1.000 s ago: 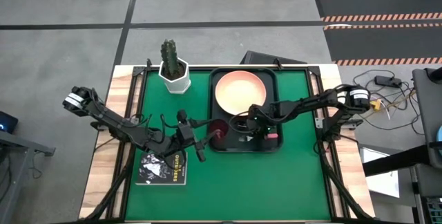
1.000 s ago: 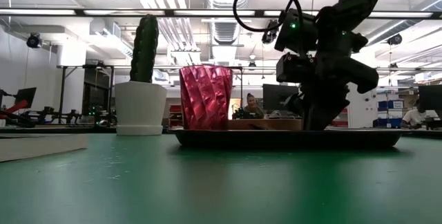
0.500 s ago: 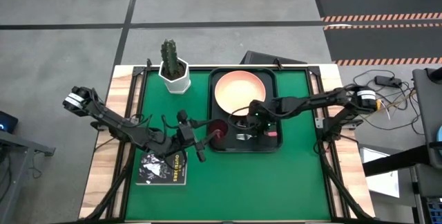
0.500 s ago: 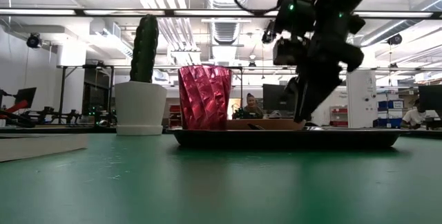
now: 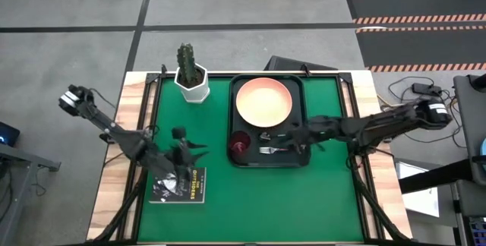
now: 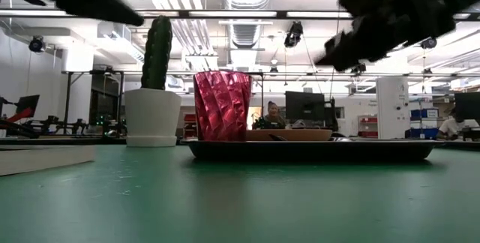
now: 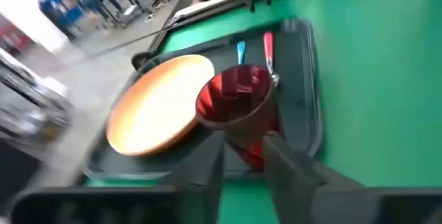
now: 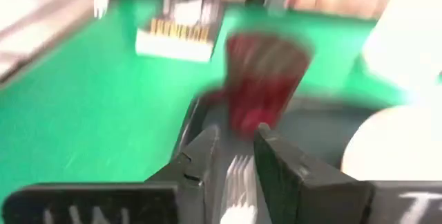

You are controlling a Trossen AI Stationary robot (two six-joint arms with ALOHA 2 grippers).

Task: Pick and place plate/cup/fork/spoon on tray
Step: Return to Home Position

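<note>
The dark tray (image 5: 232, 109) lies on the green table. On it rest the peach-orange plate (image 5: 263, 100) at the far end, the dark red cup (image 5: 240, 144) upright at the near left corner, and the spoon (image 5: 267, 134) and the fork (image 5: 270, 151) side by side to the cup's right. In the left wrist view the blue handle (image 7: 240, 50) and the pink-red handle (image 7: 268, 44) show behind the cup (image 7: 238, 106). My left gripper (image 5: 190, 151) is open and empty, left of the tray, above the book. My right gripper (image 5: 292, 136) is open and empty, raised over the tray's near right part.
A white pot with a cactus (image 5: 191, 83) stands at the far left of the mat. A small black book (image 5: 182, 185) lies near the left front. The mat's near half in front of the tray is bare green.
My left gripper has drawn away from the cup toward the table's left edge and risen; the cup stays upright on the tray. My right gripper has risen off the tray and pulled back toward the right edge, and the fork lies flat on the tray.
</note>
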